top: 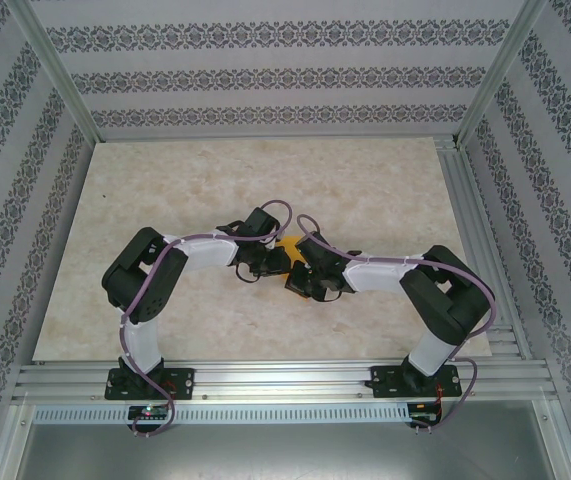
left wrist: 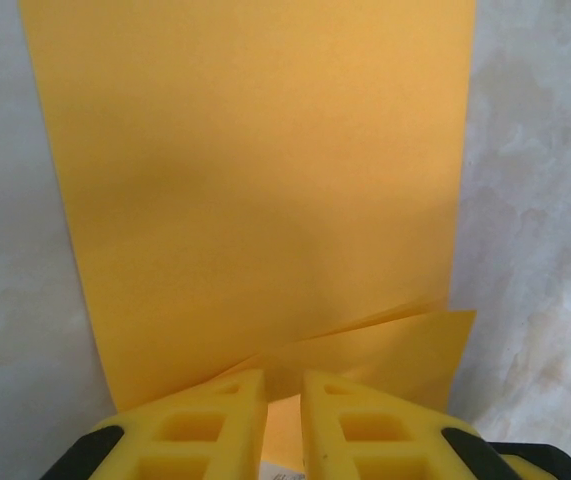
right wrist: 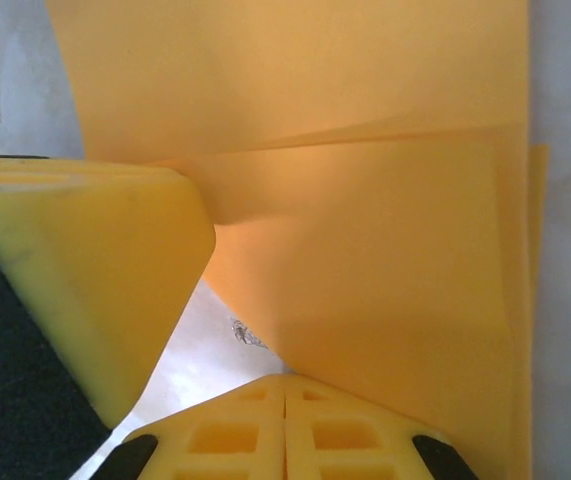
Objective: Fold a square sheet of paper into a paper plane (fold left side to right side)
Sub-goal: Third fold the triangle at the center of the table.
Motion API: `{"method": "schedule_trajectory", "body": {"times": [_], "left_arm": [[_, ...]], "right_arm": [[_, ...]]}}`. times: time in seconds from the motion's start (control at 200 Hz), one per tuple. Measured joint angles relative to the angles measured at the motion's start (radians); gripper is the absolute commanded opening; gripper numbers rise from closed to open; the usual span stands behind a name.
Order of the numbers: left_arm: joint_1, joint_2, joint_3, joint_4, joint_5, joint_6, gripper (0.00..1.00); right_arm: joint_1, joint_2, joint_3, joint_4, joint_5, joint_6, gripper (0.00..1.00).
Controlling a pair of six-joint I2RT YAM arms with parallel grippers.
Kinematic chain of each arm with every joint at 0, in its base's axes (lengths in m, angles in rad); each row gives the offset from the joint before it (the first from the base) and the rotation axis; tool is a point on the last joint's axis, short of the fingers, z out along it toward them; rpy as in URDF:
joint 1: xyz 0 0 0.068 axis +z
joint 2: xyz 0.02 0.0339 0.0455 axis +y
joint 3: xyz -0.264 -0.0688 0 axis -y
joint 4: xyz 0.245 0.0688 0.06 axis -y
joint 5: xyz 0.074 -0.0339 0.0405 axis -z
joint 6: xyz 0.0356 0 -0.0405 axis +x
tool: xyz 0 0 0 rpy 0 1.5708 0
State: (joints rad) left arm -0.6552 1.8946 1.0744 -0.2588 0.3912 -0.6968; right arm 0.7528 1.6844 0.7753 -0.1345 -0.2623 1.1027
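Observation:
The square sheet of paper (top: pixel 290 246) lies orange-yellow mid-table, doubled over into a long strip (left wrist: pixel 265 180) with a loose upper layer (right wrist: pixel 365 280). My left gripper (top: pixel 271 262) comes in from the left. Its yellow fingertips stand a narrow gap apart at the strip's near end (left wrist: pixel 283 385), where a flap (left wrist: pixel 395 350) lifts slightly. My right gripper (top: pixel 307 280) is shut, its tips pressed together and touching the upper layer's edge (right wrist: pixel 285 378). One left finger (right wrist: pixel 95 280) rests at that same edge. Whether a layer is pinched is hidden. The paper plane is out of view.
The pale marbled tabletop (top: pixel 165 190) spreads all round the paper. Aluminium rails (top: pixel 285 378) run along the near edge, and patterned walls (top: pixel 285 80) close the back and sides. Both arms bend inward, their elbows (top: pixel 140 265) (top: pixel 450 290) out to the sides.

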Motion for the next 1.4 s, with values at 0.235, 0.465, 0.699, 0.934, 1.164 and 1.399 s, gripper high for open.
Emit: {"method": "schedule_trajectory", "body": {"times": [0.235,0.465,0.699,0.934,1.164,1.399], "left_arm": [[0.0,0.0,0.0,0.0,-0.001,0.0,0.2],[-0.002,0.0,0.0,0.0,-0.001,0.0,0.2],[-0.002,0.0,0.0,0.001,-0.003,0.0,0.19],[-0.002,0.0,0.0,0.0,-0.005,0.0,0.2],[-0.002,0.0,0.0,0.0,-0.005,0.0,0.2],[-0.002,0.0,0.0,0.0,-0.009,0.0,0.2]], "right_arm": [[0.0,-0.033,-0.05,0.039,0.016,0.068,0.06],[0.0,-0.133,-0.146,0.029,0.045,0.09,0.06],[-0.003,-0.237,-0.189,-0.064,0.056,0.074,0.08],[-0.002,-0.221,-0.089,-0.082,0.052,0.037,0.09],[-0.002,-0.051,0.013,-0.053,0.056,0.024,0.09],[-0.003,-0.018,0.02,-0.061,0.081,0.025,0.09]]}}
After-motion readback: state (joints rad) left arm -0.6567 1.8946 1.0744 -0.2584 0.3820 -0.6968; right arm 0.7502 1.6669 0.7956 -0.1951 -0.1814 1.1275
